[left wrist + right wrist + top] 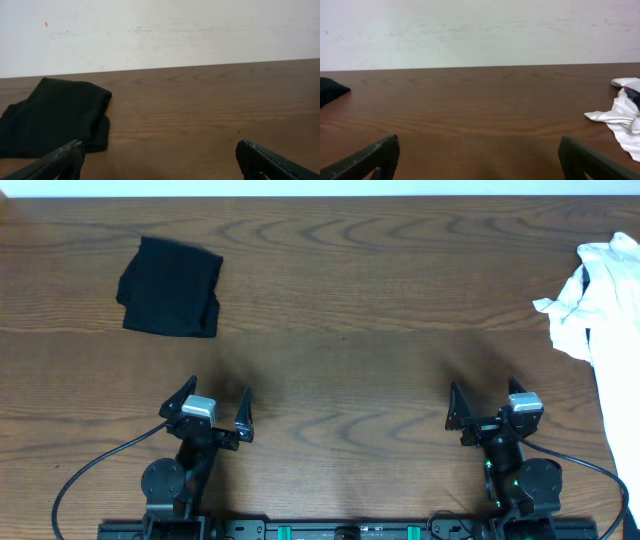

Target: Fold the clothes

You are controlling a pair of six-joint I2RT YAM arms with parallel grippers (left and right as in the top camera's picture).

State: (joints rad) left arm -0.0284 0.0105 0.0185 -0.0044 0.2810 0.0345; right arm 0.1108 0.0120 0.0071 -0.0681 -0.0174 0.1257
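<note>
Black T-shirt [55,115] shows in left wrist view, white garment [625,117] in right's; left pincer [217,392], right pincer [483,388] gape empty.

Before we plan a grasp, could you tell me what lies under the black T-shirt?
Only the wooden table shows around the black T-shirt; its own fabric hides anything directly beneath.

L gripper [217,388] & R gripper [483,388] both raised — jaws wide open, empty.
</note>
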